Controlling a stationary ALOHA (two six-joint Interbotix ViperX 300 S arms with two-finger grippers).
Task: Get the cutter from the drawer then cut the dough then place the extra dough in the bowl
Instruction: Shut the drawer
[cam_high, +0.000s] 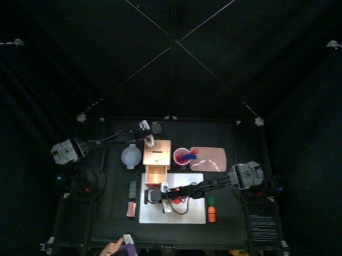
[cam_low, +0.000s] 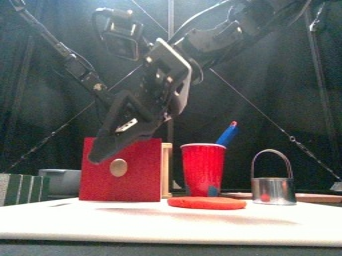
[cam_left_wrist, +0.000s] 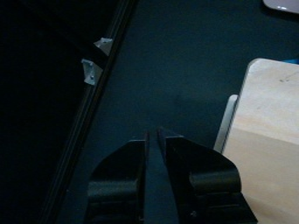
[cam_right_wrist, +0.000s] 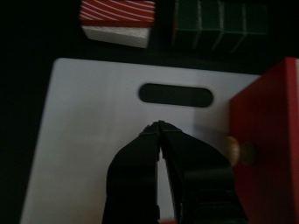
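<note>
The round metal cutter (cam_low: 271, 188) with its wire handle stands on the white cutting board (cam_low: 160, 228), at the right. A flat red dough disc (cam_low: 207, 202) lies on the board near its middle. My right gripper (cam_low: 123, 128) hangs shut and empty above the board, in front of the red drawer front (cam_low: 123, 172) of the wooden box (cam_high: 156, 158). The right wrist view shows that gripper (cam_right_wrist: 158, 129) over the board (cam_right_wrist: 93, 122), beside the drawer front (cam_right_wrist: 271, 109). My left gripper (cam_left_wrist: 153, 138) is shut over the black table next to the box (cam_left_wrist: 271, 114). The blue-grey bowl (cam_low: 60, 181) sits left of the box.
A red cup (cam_low: 205, 168) holding a blue toy knife (cam_low: 227, 132) stands behind the dough, just left of the pink tray (cam_high: 211, 154). A red-striped toy food (cam_right_wrist: 117, 17) and a dark green sushi roll (cam_right_wrist: 216, 19) lie on the table off the board's left edge.
</note>
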